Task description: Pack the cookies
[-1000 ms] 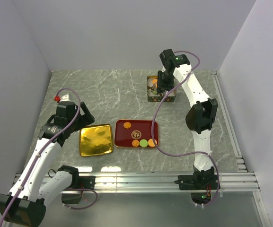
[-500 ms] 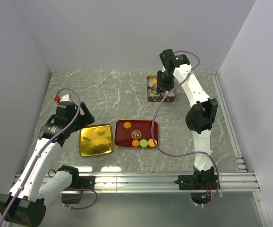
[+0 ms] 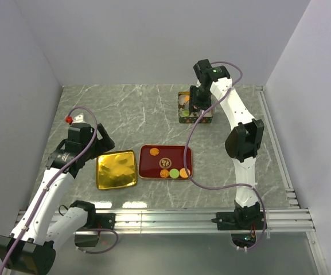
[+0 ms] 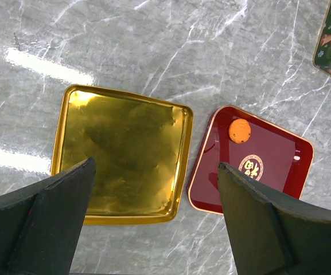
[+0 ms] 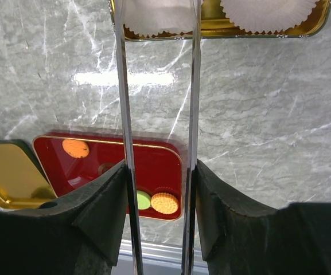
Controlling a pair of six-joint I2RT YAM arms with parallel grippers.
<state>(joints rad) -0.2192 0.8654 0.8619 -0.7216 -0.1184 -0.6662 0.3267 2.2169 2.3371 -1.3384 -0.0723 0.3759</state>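
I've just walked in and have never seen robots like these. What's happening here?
The right gripper holds tongs over a paper cup in the tin at the far side. Nothing shows between the blades. Four cookies lie on the red tray, not yet packed. The left gripper hovers open and empty above the gold tray.

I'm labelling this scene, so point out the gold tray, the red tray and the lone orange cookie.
gold tray [image 4: 122, 154]: left wrist view, bare centre.
red tray [image 4: 283, 163]: left wrist view, bare red floor.
lone orange cookie [image 4: 240, 130]: left wrist view, top face.
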